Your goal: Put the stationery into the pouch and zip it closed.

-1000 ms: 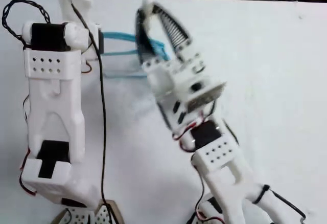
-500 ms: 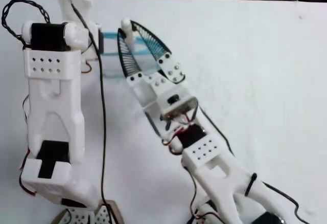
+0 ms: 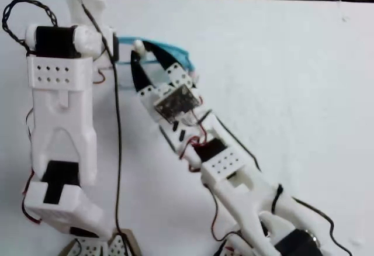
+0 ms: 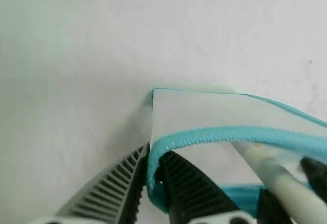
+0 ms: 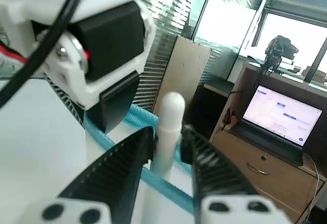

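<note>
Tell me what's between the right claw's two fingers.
A white pen stands gripped between the fingers of the right claw; the right wrist view shows it.

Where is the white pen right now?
The white pen is clamped in the right gripper, at the mouth of the pouch, toward the far edge of the table in the high view, beside the left gripper.

A clear, blue-zipped pouch (image 4: 204, 112) lies flat and open, a white pen (image 5: 168, 121) slanting at its mouth.
</note>
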